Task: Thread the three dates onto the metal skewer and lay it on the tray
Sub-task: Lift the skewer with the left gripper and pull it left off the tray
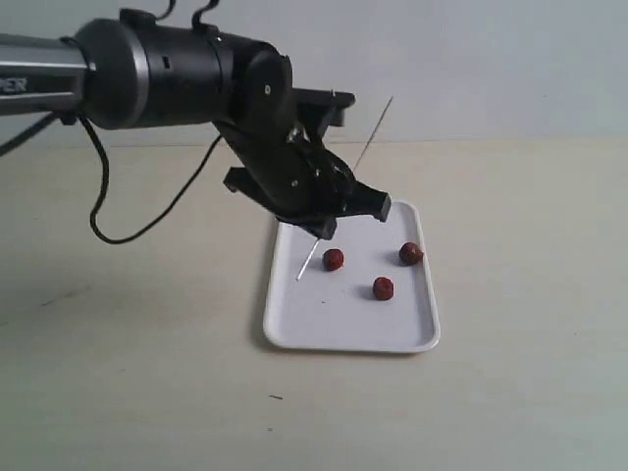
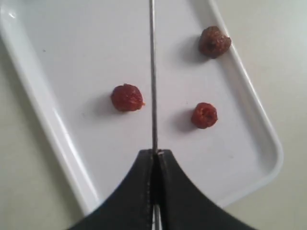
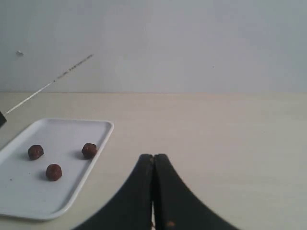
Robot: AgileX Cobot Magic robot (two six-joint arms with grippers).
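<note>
Smooth glossy tray (image 2: pixel 72 57) — wrinkled matt dates (image 2: pixel 127 97), thin grey metal skewer (image 2: pixel 153 72).

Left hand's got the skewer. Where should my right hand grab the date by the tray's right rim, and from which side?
Take the date across its round middle, from straight above. It sits loose, close against the low rim of the tray, so pinch it along the rim's line, not across it. The right hand is shut; open it first.

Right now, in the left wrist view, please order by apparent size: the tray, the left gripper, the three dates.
1. tray
2. left gripper (near the camera)
3. three dates: they look alike, so unranked
</note>
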